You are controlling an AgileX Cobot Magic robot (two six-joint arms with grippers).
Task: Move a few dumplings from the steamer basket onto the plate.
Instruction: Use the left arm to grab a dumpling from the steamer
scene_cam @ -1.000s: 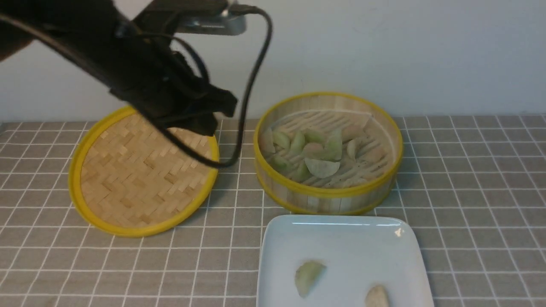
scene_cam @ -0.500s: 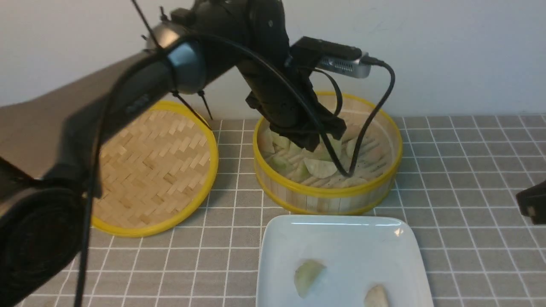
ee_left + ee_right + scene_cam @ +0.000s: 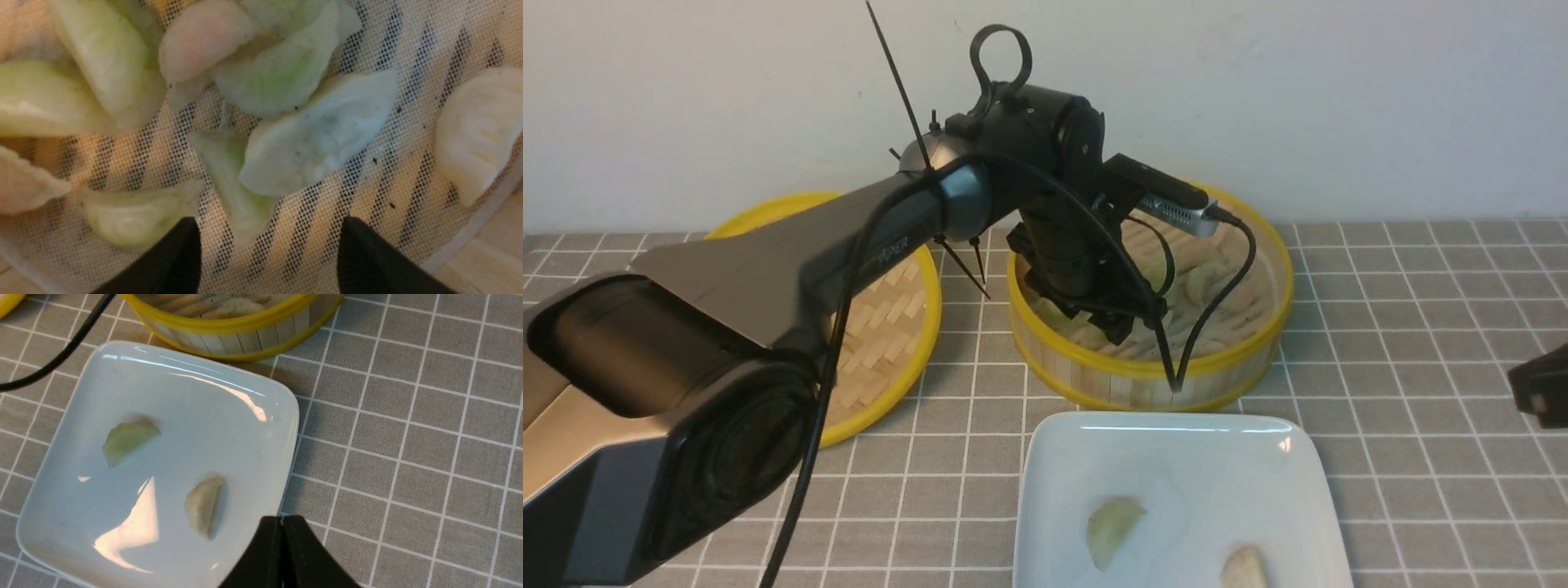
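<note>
The steamer basket (image 3: pixel 1143 384) stands mid-table with several dumplings on its mesh liner. My left gripper (image 3: pixel 1107 322) reaches down into it, open. In the left wrist view the left gripper (image 3: pixel 269 228) hovers just over the liner, and the tip of a slim green dumpling (image 3: pixel 235 183) lies between its fingers, untouched. A large pale dumpling (image 3: pixel 318 134) lies just beyond, with a pinkish one (image 3: pixel 204 36) farther off. The white plate (image 3: pixel 1217 457) in front holds a green dumpling (image 3: pixel 1112 523) and a cream dumpling (image 3: pixel 1245 567). My right gripper (image 3: pixel 282 520) is shut and empty above the table, right of the plate.
The shallow woven lid (image 3: pixel 882 327) lies left of the basket, partly hidden by my left arm. The left wrist camera's black cable (image 3: pixel 1201 327) hangs over the basket's front rim. A white wall runs close behind the basket. My right gripper tip (image 3: pixel 1535 392) shows at the right edge.
My left arm swung from above the lid over to the basket and dropped down among the dumplings, and its gripper opened. My right gripper's tip came into view at the right edge.
</note>
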